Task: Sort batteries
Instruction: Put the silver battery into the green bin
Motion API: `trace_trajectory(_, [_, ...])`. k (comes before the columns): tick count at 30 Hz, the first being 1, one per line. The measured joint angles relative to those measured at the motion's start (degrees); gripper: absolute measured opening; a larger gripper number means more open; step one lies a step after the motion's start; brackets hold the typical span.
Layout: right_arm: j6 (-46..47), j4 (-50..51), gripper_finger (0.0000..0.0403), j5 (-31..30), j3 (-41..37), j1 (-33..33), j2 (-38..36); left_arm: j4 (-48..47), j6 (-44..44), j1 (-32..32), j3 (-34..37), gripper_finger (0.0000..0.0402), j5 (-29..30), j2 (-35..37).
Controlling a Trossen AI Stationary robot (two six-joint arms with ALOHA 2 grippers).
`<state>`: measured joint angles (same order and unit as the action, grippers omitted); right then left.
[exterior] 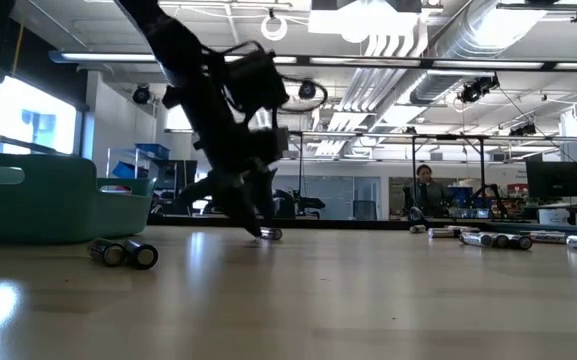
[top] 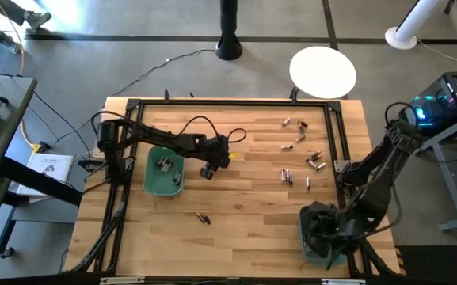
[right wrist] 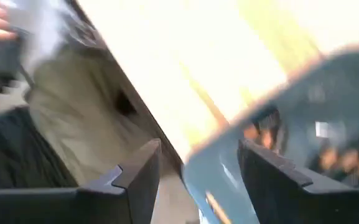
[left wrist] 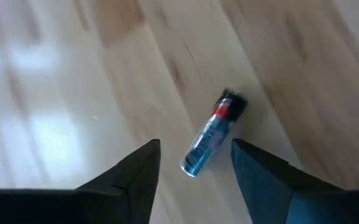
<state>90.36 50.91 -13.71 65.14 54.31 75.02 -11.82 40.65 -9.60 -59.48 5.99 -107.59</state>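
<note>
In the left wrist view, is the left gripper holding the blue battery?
No. The blue battery lies on the wooden table between the open fingers of the left gripper, touching neither.

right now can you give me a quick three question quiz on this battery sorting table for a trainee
1. True or false: the left gripper has its fingers closed on the blue battery.
2. Where is the right gripper? A) over the bin near the table's right front corner B) over the loose batteries C) off the table
3. Fill in: the bin by the left arm holds ____ and is teal.

Key: 1 false, the fingers stand open on either side of the battery, which lies on the wood. 2 A. 3 batteries.
</note>
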Motion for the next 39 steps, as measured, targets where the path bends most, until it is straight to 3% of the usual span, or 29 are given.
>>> trace_trajectory(5, [-10.7,0.4,0.0206,-11.6,5.2,0.5,0.1,0.2,0.0,-0.6,-0.2,0.0138,-1.4,-2.4])
trace_trajectory(12, [-19.9,0.8,0.0206,-18.1,6.2,-1.4,0.1,0.3,-2.7,-1.1,-0.2,0.0026,-4.1,-2.8])
trace_trajectory(18, [-33.1,-2.6,0.0206,-30.4,2.1,-4.9,0.5,1.8,-9.3,-0.9,0.0,0.0025,-4.0,-1.5])
trace_trajectory(24, [-48.4,-15.7,0.0206,-33.6,-5.3,-11.3,1.9,-5.3,-18.3,3.6,0.2,0.0025,-1.4,8.4])
trace_trajectory(31, [-67.6,-33.8,0.0206,-42.6,-13.6,-21.8,1.9,-15.4,-38.6,19.2,0.1,0.0024,15.3,25.1])
trace_trajectory(36, [-77.2,-42.3,0.0206,-42.4,-15.5,-28.8,1.9,-33.4,-69.2,28.1,0.1,0.0024,17.1,32.0])
trace_trajectory(39, [-80.3,-43.4,0.0206,-38.6,-15.5,-31.5,1.9,-48.5,-86.4,31.6,0.1,0.0023,15.7,33.5])
